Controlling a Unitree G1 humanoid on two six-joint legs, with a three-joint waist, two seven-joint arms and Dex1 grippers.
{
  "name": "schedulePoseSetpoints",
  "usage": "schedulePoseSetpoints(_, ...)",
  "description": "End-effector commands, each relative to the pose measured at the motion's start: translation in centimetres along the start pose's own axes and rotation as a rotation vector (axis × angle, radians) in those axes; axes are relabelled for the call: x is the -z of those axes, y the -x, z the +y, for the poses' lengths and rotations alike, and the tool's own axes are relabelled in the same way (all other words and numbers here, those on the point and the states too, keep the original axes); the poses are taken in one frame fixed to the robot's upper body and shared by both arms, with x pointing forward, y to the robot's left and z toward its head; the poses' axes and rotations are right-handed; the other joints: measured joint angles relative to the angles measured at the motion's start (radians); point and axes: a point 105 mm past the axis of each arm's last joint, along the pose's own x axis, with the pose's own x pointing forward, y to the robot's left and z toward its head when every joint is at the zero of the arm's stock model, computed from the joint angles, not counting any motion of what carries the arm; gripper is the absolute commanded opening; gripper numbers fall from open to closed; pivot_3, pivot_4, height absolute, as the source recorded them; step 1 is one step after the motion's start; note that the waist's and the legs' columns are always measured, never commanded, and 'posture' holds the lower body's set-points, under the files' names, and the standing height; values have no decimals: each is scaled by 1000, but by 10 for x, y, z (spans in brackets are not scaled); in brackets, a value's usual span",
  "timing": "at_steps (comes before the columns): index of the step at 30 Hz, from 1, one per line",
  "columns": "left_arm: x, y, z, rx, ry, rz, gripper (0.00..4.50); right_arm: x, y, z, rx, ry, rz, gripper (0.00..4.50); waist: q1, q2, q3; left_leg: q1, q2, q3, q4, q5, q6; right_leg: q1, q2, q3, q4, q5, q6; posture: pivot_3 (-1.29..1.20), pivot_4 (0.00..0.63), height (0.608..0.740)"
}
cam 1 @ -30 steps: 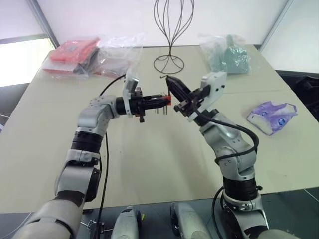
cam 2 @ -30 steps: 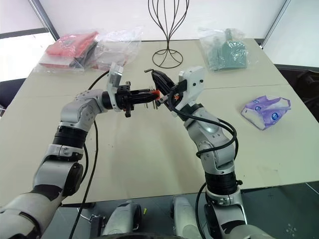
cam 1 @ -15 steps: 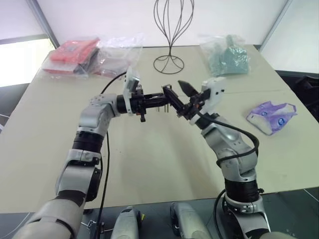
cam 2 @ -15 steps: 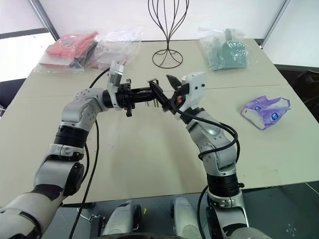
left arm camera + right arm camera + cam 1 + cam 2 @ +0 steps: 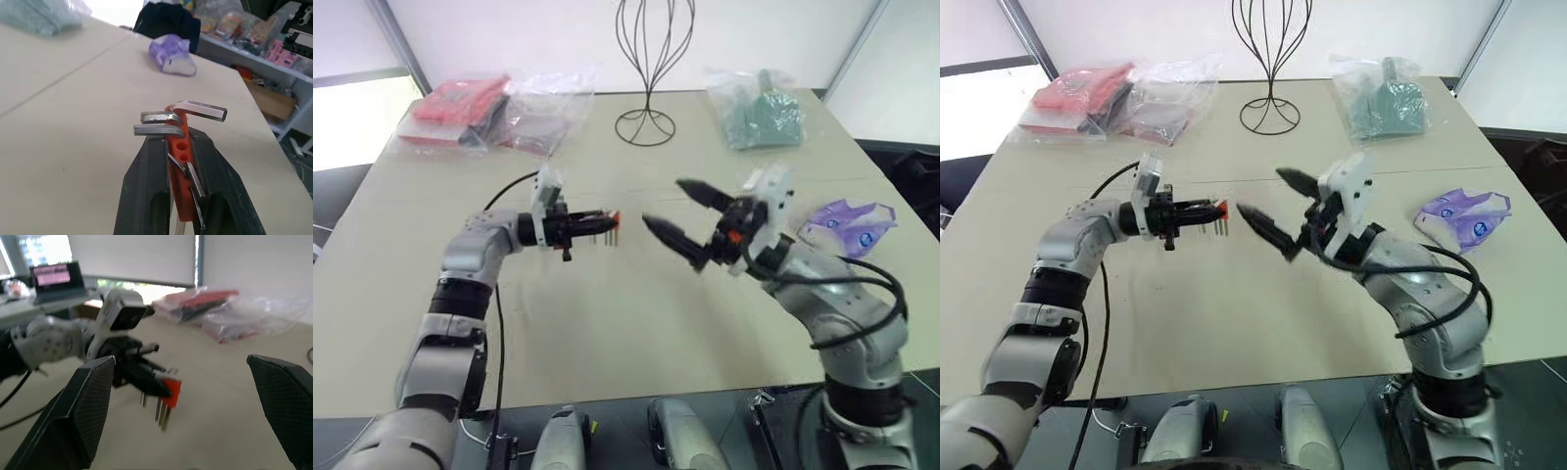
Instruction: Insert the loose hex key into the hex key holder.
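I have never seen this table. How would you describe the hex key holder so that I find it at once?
Start from the beige table and the black wire stand at its far edge. In front of the stand, above the table's middle, the left pincer is shut on the hex key holder. It is a small orange-red block with short grey keys sticking out, far smaller than the purple packet and the bags.

Holder sat in left gripper above table, keys in it. Right gripper to its right, apart. Wire stand behind; packet far right; bags back left.
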Motion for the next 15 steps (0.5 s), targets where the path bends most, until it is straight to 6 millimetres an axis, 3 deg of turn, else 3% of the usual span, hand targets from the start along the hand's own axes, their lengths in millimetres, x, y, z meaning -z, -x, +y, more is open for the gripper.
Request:
schedulePoseSetpoints(1, -5, 17, -8, -24, 132, -73, 0, 1, 0, 15, -74, 75, 30, 4476, -2, 0, 0, 0, 0, 0, 0, 0, 0, 0, 0, 0, 0, 0, 0, 0, 150, 740)
schedulePoseSetpoints(6, 15, 35, -17, -75, 489, -70, 0, 4, -7, 12, -58, 76, 7, 4476, -1, 0, 0, 1, 0, -1, 0, 0, 0, 0, 1, 0, 1, 0, 0, 0, 150, 740)
schedulePoseSetpoints(9, 43, 42, -4, -180, 577, 2, 0, 6, -15, 13, -64, 73, -10, 4476, 2, -1, 0, 2, 0, -1, 1, 0, 0, 1, 0, -1, 3, 0, 0, 0, 150, 740)
schedulePoseSetpoints(15, 62, 39, 10, -232, 627, 60, 2923, 9, -22, 15, -68, 71, -23, 4500, 6, -1, -1, 2, -1, -1, 2, 0, 0, 2, 0, -1, 3, 0, 0, 0, 150, 740)
